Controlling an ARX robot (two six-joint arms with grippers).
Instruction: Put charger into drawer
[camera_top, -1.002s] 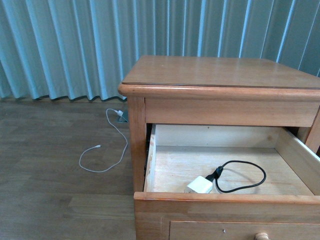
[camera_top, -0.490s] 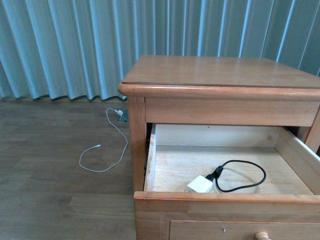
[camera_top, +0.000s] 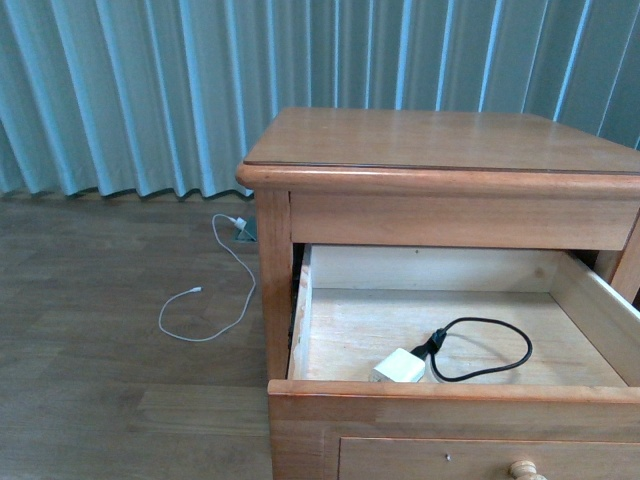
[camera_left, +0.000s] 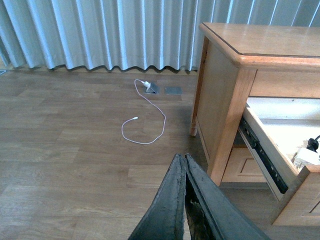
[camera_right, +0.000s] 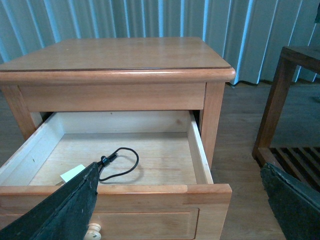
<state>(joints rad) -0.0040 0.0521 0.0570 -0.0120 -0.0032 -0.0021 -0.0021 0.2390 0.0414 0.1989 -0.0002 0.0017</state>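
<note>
Nothing of the task's things had moved since the earlier frames; only my front view had drifted slightly. I found the charger (camera_top: 400, 368), a smooth white block with a looped black cable, lying flat on the pale wood floor of the open drawer (camera_top: 450, 405), near its front. The left gripper (camera_left: 185, 156) had its jaws pressed together, empty. The right gripper (camera_right: 179, 167) had its jaws wide apart before the drawer, which I judged consistent with a release.
</note>
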